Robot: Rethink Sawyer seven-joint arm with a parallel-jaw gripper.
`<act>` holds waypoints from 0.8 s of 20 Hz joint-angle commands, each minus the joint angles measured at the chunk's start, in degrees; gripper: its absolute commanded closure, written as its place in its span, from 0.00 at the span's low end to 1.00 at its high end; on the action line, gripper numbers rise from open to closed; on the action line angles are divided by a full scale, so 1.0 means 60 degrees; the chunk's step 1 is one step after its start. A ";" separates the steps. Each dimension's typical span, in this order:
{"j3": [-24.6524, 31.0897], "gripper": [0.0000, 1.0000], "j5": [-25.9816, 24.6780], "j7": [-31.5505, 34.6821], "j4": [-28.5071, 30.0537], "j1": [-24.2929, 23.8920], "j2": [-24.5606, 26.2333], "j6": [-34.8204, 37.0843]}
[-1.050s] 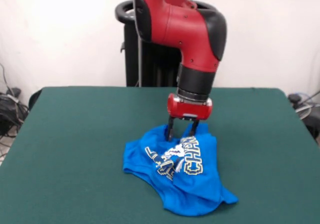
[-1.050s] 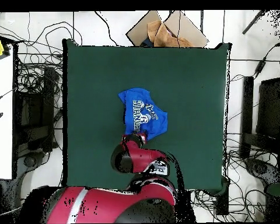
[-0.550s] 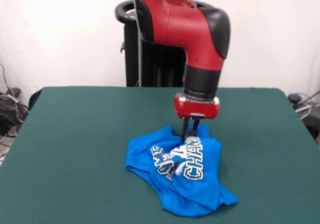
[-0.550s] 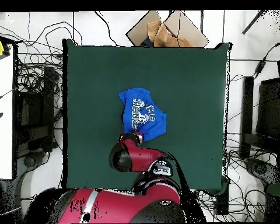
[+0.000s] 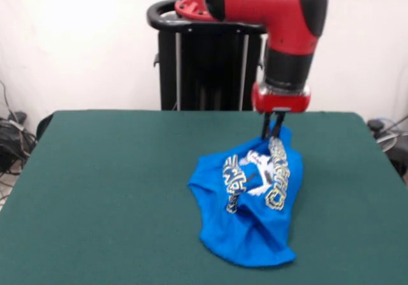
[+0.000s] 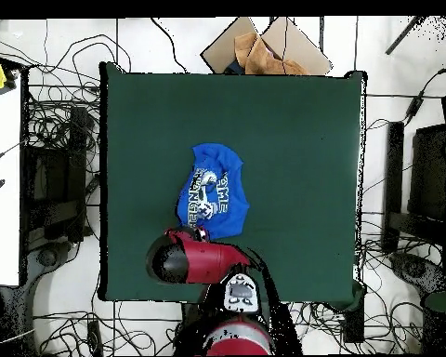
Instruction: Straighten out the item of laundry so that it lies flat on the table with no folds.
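A dark green cloth-topped desk (image 5: 95, 189) is seen, on which a crumpled bright blue T-shirt (image 5: 245, 215) is partly rested, right of centre.

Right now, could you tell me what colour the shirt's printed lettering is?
Pale yellow with dark outlines, on the bright blue shirt; clearest in the front view.

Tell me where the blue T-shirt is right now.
In the front view the blue T-shirt sits right of centre on the green table, its top edge pinched and lifted by the gripper, the rest crumpled below.
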 commanded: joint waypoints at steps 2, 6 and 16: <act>0.1223 1.00 0.0776 0.2429 0.1226 0.0447 -0.0867 0.0934; 0.1548 1.00 0.0848 0.2792 0.1629 0.0552 -0.0207 -0.0197; 0.2904 1.00 0.0790 0.3190 0.2406 0.0006 0.1080 -0.1995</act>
